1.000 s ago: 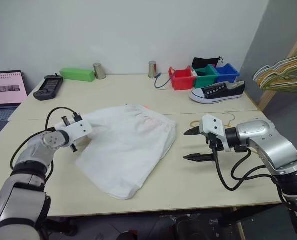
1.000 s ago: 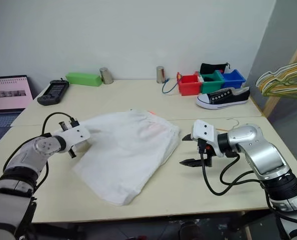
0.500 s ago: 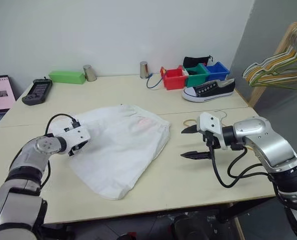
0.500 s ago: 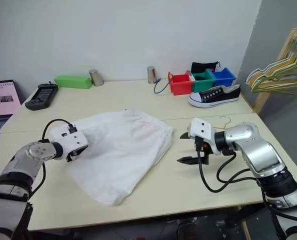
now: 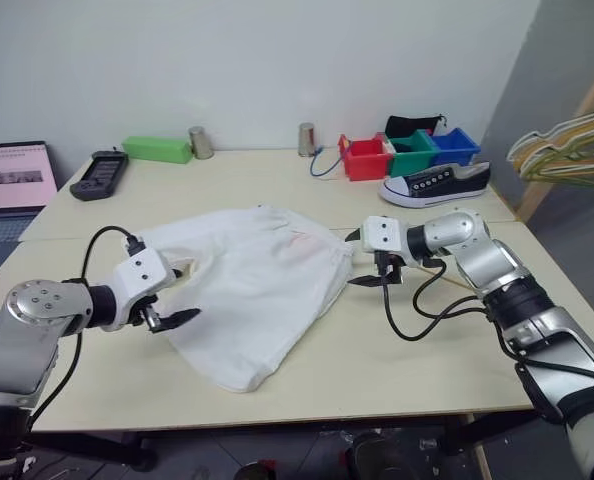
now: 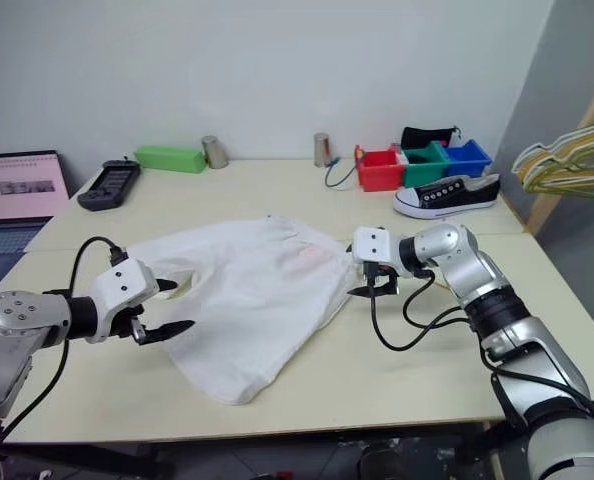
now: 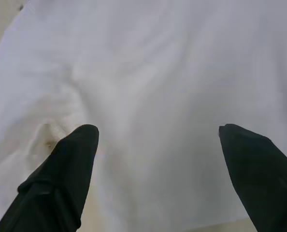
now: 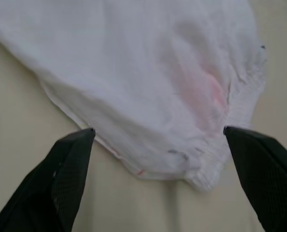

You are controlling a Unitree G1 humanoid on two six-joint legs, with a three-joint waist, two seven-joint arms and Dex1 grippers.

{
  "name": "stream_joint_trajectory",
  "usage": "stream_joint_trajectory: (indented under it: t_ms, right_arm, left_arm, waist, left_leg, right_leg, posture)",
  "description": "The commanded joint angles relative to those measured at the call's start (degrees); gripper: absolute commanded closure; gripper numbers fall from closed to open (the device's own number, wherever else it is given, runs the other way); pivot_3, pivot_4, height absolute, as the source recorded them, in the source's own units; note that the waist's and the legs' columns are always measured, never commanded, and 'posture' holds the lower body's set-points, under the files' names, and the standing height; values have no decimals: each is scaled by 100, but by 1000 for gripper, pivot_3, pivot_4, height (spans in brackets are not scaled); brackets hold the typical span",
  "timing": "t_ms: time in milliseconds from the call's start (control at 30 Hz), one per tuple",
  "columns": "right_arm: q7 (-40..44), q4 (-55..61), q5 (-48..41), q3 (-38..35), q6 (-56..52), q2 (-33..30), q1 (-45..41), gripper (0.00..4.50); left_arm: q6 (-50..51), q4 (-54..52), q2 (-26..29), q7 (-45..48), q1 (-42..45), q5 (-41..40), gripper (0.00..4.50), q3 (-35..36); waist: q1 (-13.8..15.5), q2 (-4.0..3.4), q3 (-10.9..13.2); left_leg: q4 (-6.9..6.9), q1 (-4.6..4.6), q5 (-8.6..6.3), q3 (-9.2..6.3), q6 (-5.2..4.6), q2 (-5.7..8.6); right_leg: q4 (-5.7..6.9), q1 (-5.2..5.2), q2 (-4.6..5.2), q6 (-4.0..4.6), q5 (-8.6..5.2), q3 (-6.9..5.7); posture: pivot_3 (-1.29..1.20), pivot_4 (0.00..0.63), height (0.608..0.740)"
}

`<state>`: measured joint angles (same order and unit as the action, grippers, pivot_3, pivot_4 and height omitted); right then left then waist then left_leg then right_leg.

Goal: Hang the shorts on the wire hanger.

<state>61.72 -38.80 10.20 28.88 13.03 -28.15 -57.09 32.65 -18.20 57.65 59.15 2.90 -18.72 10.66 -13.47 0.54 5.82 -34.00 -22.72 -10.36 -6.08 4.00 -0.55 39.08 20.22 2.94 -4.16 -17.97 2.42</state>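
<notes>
- Centrally, the shorts (image 5: 252, 290) are spread flat on the tabletop (image 5: 427, 350), with the gathered waistband turned toward the right arm and a faint pink mark seen near that band.
- The left pincer (image 5: 182, 296) is held wide, with nothing between its black fingers (image 7: 66, 169); it is poised at the left edge of the shorts, and only white cloth is seen beyond its tips in the left wrist view.
- The right pincer (image 5: 361, 258) is also held wide and empty, just beside the waistband corner, with bare tabletop seen under its tips in the right wrist view.
- The wire hanger (image 5: 455, 283) is seen only in part, lying on the tabletop under the right forearm; how it is turned cannot be told.
- A sneaker (image 5: 435, 184) is set at the far right of the tabletop, beside red, green and blue bins (image 5: 409, 152).
- A bunch of hangers (image 5: 567, 145) is hung on a wooden rack at the right edge.
- A laptop (image 5: 12, 185) is placed at the far left.
</notes>
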Motion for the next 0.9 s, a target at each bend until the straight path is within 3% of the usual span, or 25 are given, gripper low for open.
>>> stream_joint_trajectory:
  t_ms: [33, 200, 367, 700, 900]
  right_arm:
    - [-918, -1333, 1032, 430, 1523, 187, -653, 0]
    - [-2074, -2593, 2223, 1077, 2477, 466, -1234, 0]
    - [-2596, -3138, 2869, 1365, 2717, 687, -1512, 0]
    - [-1383, -3352, 2761, 1073, 2984, 372, -1631, 0]
    - [-1828, -3427, 3048, 1181, 2732, 614, -1530, 0]
  left_arm:
    - [950, -1014, -178, -215, -371, -716, 280, 301]
    - [1360, -1800, -638, -786, -947, -861, 280, -115]
    - [1329, -2032, -954, -1159, -1271, -725, 280, -655]
    - [957, -1879, -1315, -1690, -1379, -305, 280, -1313]
    - [453, -1381, -1361, -1941, -1229, 390, 280, -1868]
  waist:
    - [52, 0, 0]
    - [129, 0, 0]
    - [230, 0, -1]
    - [292, -1, -1]
    - [225, -10, -7]
  left_leg:
    - [0, 0, 0, 0, 0, 0]
    - [1, 3, 0, -2, 1, 0]
    - [0, 16, 1, -1, 1, 1]
    - [-1, 36, 1, -7, 0, 1]
    - [0, 43, 1, -5, 0, -1]
  right_leg:
    - [0, -1, 0, 1, 0, -1]
    - [1, -3, -2, 30, 13, 2]
    - [3, -10, -5, 39, 18, 8]
    - [2, -31, -9, 49, 22, 5]
    - [4, -31, -13, 52, 22, 10]
  posture:
    - [-99, 40, 740]
    - [-81, 37, 740]
    - [-77, 34, 740]
    - [-85, 31, 740]
    - [-97, 27, 740]
